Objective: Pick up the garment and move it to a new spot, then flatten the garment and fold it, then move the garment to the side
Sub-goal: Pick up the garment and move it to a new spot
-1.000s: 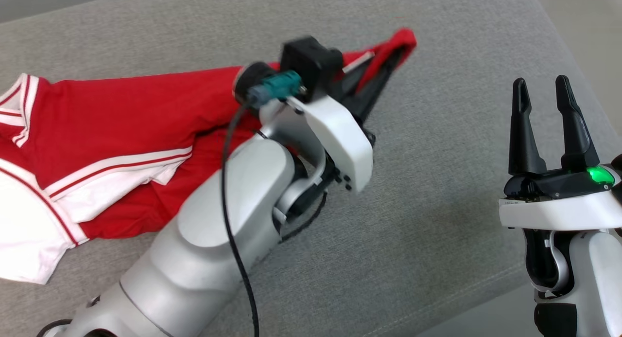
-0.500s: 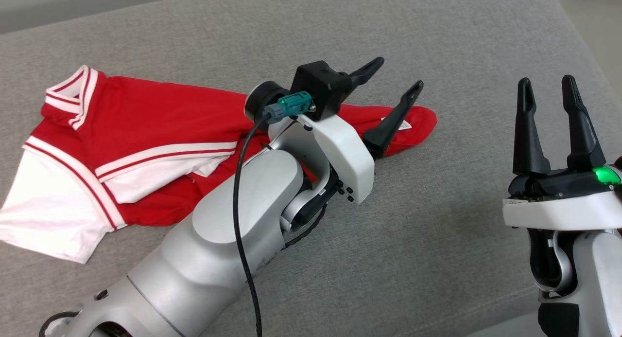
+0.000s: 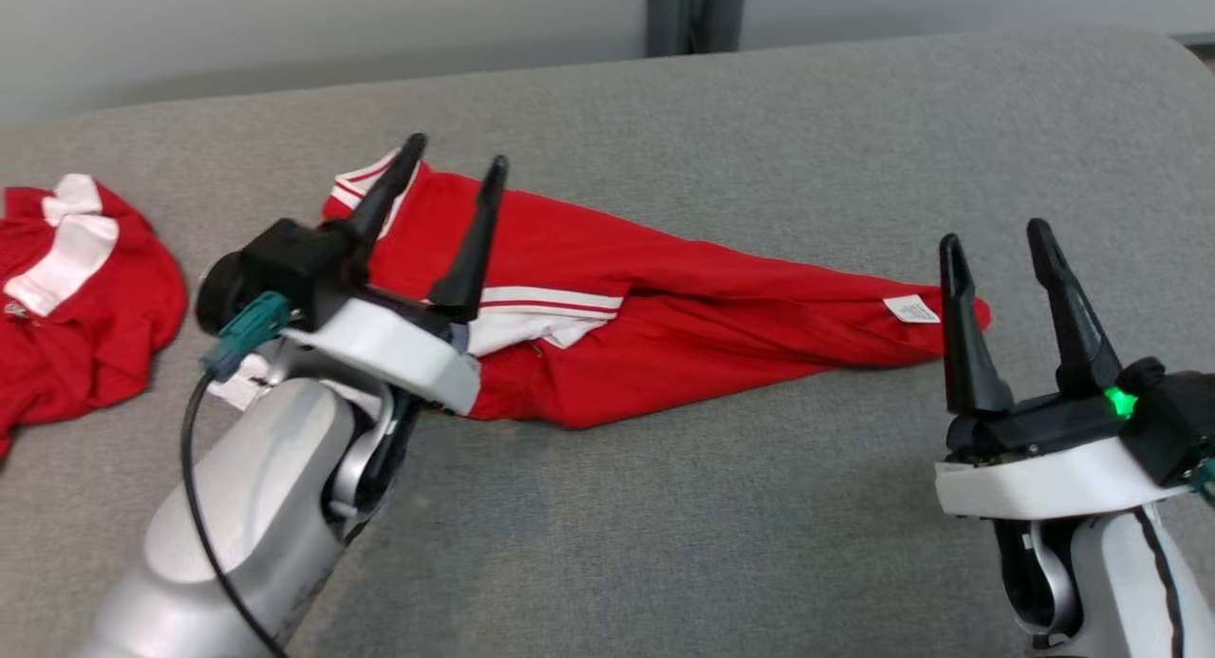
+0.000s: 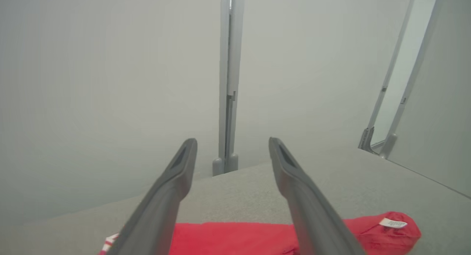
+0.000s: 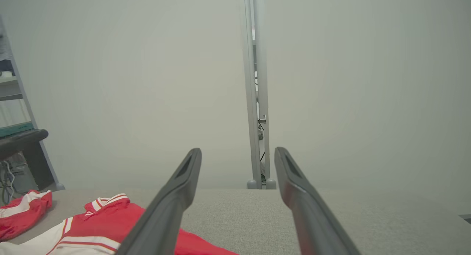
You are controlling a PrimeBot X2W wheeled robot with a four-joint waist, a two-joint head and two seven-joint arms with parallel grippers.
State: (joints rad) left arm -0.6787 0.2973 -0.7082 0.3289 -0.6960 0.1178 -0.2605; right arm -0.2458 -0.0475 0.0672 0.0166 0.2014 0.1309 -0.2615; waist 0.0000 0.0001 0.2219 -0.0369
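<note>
Head view, far left edge: second red-and-white shirt (image 3: 76, 297) bunched on the grey cushion (image 3: 721, 525). Lower left: left gripper (image 3: 457, 153), fingers spread wide, holding nothing, tips raised over the collar end of the garment (image 3: 702, 297). Garment lies across the centre of the frame, crumpled into a long wedge, collar at upper left, narrow end with white label (image 3: 913, 309) at right. Lower right: right gripper (image 3: 994, 234), fingers wide apart, empty, near the label end.

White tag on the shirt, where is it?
In the head view the white tag sits at the right tip of the red shirt, beside the right end effector.
</note>
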